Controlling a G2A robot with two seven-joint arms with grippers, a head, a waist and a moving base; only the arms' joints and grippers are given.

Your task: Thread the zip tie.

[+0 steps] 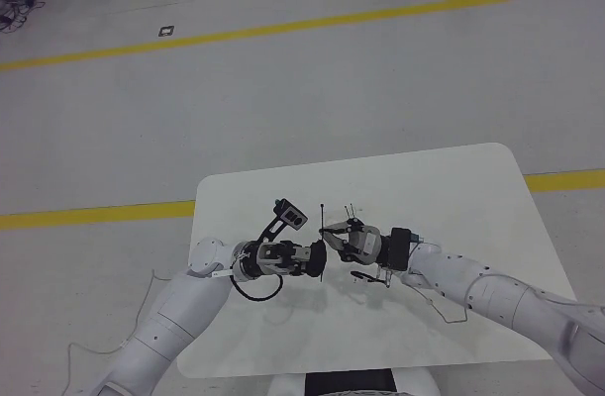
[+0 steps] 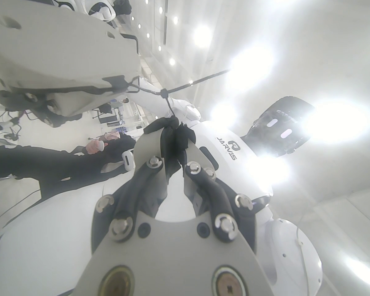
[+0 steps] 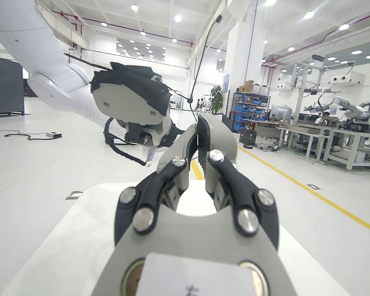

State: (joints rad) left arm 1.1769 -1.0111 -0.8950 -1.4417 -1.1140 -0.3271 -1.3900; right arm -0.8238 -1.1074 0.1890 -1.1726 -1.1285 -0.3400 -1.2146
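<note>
top view: both arms meet over the table (image 1: 451, 188), just below frame centre, tips near each other.
left gripper (image 2: 176, 127): black-taped tips pinched narrow on the zip tie (image 2: 164, 93), holding the strap just under the tie's head.
right gripper (image 3: 198, 127): ridged pads pressed together on the strap.
left wrist view: head sits a little left of frame centre, between the two grippers. one thin length runs from it toward the upper right, its end free in air.
right wrist view: strap rises from the tips to upper centre.
</note>
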